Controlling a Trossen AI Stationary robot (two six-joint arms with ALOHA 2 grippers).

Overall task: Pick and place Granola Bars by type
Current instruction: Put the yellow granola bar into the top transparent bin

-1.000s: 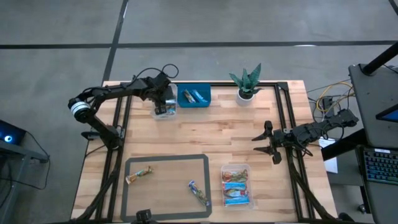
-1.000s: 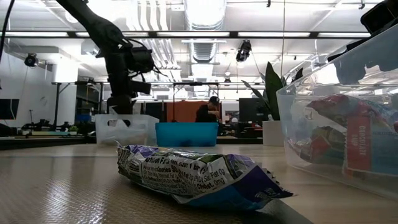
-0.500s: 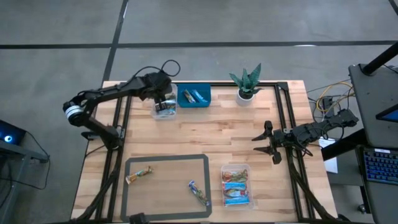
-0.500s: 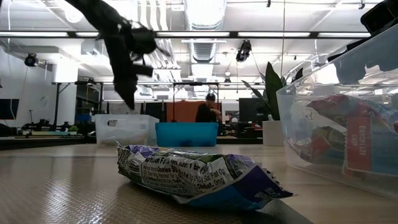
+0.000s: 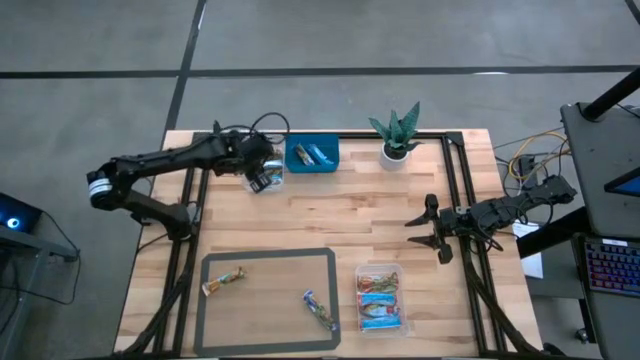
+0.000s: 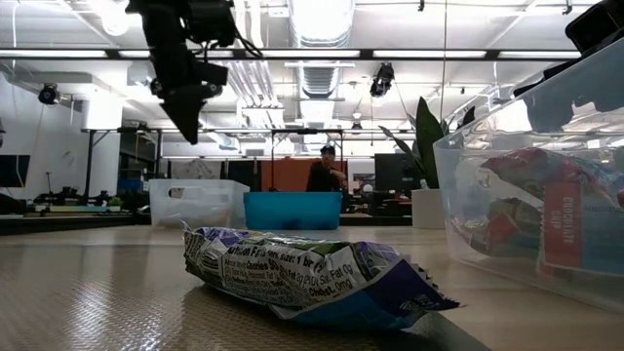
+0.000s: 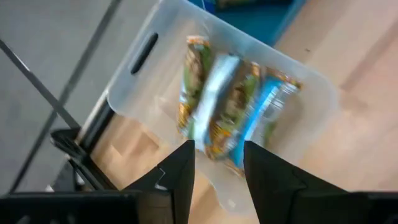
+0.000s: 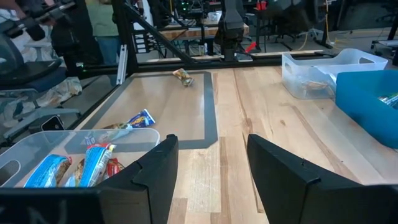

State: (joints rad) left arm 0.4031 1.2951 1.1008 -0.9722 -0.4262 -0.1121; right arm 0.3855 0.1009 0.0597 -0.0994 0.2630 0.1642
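My left gripper [image 5: 254,170] hangs open and empty above a clear tub [image 5: 266,180] at the table's far left. The left wrist view looks down between the fingers [image 7: 219,180] onto several green, brown and blue granola bars [image 7: 231,112] lying in that tub. In the low view the gripper [image 6: 188,122] is well above the tub [image 6: 198,203]. Two bars lie flat on a grey-framed mat: one at its left [image 5: 223,281], one at its right [image 5: 320,310], which fills the low view's foreground [image 6: 312,278]. My right gripper [image 5: 425,229] is open and empty at the table's right side.
A teal bin [image 5: 312,155] with bars stands beside the far tub. A second clear tub [image 5: 380,298] with blue and red bars stands at the near right. A potted plant [image 5: 396,135] stands at the far edge. A person [image 6: 328,175] sits beyond the table.
My left gripper has risen from just over the far clear tub and drawn a little toward the table's left edge, tipping as it went. The bars and tubs have stayed where they were.
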